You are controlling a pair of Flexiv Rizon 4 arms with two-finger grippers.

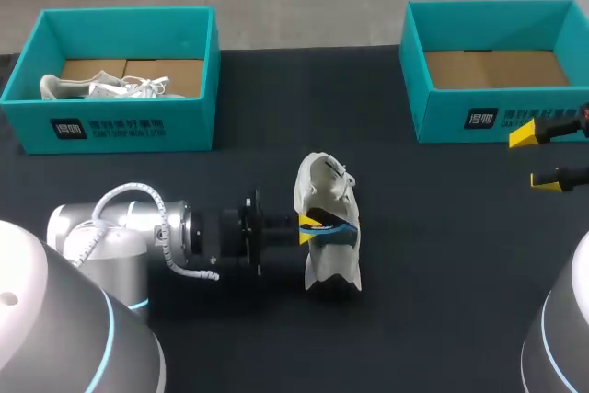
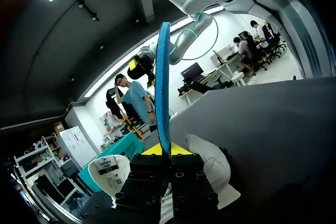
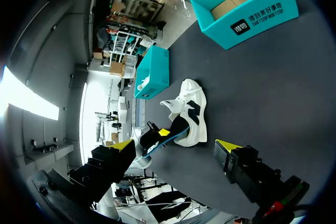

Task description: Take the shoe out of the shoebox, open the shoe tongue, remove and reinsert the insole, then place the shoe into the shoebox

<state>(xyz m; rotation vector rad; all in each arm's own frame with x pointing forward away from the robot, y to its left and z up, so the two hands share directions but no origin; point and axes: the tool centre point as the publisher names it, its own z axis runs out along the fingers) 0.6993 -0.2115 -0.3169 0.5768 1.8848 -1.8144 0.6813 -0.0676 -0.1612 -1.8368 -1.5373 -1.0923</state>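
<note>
A white shoe with dark panels (image 1: 327, 223) lies on the black table near the middle. My left gripper (image 1: 308, 225) is at its opening, shut on the blue insole (image 1: 339, 227). In the left wrist view the insole (image 2: 163, 87) stands edge-on, rising from between the yellow tips of the left gripper (image 2: 167, 149), with the shoe (image 2: 212, 166) just beneath. My right gripper (image 1: 536, 159) hovers open and holds nothing at the table's right edge. In its own view the right gripper (image 3: 174, 145) faces the shoe (image 3: 191, 111) from a distance.
A teal shoebox (image 1: 110, 126) at the back left holds another white shoe (image 1: 101, 87). A second teal shoebox (image 1: 497, 117) stands at the back right, its cardboard floor showing. Bare black tabletop lies between the shoe and my right gripper.
</note>
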